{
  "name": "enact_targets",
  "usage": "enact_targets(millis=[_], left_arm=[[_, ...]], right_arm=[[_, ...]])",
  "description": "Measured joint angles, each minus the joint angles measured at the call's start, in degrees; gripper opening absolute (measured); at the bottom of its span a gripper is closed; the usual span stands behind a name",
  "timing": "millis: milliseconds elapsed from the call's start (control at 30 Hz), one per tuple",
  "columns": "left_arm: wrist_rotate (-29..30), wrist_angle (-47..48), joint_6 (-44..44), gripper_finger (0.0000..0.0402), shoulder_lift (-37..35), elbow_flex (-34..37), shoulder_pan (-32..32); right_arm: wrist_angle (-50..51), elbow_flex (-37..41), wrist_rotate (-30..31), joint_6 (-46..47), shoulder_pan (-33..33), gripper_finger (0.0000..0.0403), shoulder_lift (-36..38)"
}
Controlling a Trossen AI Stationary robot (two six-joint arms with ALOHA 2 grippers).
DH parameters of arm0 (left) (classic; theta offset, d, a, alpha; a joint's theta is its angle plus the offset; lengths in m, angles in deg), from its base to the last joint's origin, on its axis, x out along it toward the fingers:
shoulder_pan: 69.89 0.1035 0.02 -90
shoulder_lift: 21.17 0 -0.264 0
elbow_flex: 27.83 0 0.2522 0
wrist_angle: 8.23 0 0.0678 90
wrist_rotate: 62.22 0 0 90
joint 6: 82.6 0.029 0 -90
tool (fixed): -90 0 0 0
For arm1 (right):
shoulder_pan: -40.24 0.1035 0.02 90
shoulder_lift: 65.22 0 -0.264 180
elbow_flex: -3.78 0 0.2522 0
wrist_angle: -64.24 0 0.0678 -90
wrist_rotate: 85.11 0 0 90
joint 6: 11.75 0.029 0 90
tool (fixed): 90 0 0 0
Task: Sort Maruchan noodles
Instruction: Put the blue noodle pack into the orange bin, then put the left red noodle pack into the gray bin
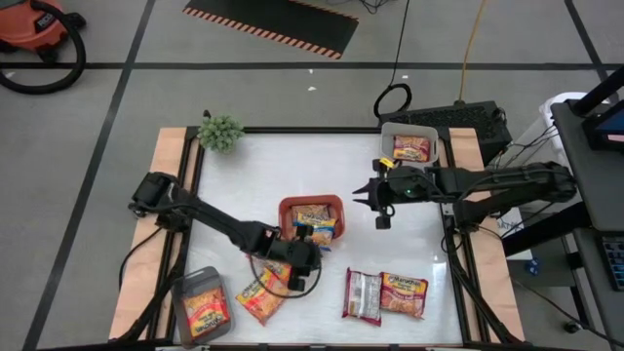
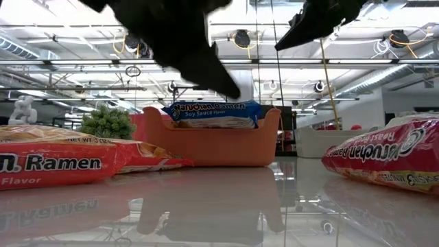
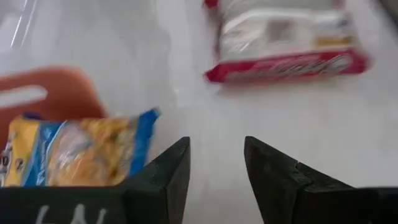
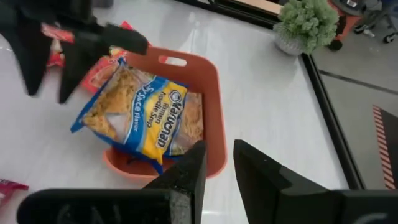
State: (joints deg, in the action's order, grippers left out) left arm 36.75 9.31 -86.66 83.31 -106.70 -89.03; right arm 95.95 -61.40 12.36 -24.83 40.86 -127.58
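The left arm reaches diagonally across the desk, its left gripper (image 1: 310,255) low with jaws parted and empty. The right gripper (image 1: 368,197) stretches inward, jaws narrowly apart.

My rig sits in an industrial lab or workshop: bare ceiling pipes and ducts (image 2: 288,65) run overhead, hazard-striped floor matting (image 1: 278,24) and an orange shop vacuum (image 1: 34,29) lie beyond the white table (image 1: 429,292), with cables trailing across grey concrete.

Dark jointed arms, seemingly matte black
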Motion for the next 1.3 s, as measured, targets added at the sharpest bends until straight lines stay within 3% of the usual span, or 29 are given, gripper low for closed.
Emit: enact_targets(millis=[133,333,633,867,1067,1300], left_arm=[[0.2,-3.0,0.2,0.0131,2.2,0.0,2.7],[9.1,-0.7,-1.3,0.0116,2.4,0.0,5.4],[9.0,-0.4,-3.5,0.0115,1.8,0.0,7.0],[1.2,6.8,-8.3,0.0115,-7.7,0.0,6.6],[2.4,14.3,-11.7,0.0115,-18.0,0.0,4.2],[6.5,22.3,-12.8,0.0115,-22.7,0.0,-1.4]], right_arm=[[0.3,0.7,0.0,0.0,0.0,0.0077,0.3],[1.3,0.7,0.0,0.2,0.2,0.0077,0.3],[2.4,0.8,0.0,1.6,0.2,0.0077,0.5],[2.7,0.4,0.3,2.4,3.3,0.0077,0.9],[0.3,-0.8,0.2,9.1,6.7,0.0077,0.9],[2.0,-0.8,0.2,20.8,13.3,0.0077,0.8]])
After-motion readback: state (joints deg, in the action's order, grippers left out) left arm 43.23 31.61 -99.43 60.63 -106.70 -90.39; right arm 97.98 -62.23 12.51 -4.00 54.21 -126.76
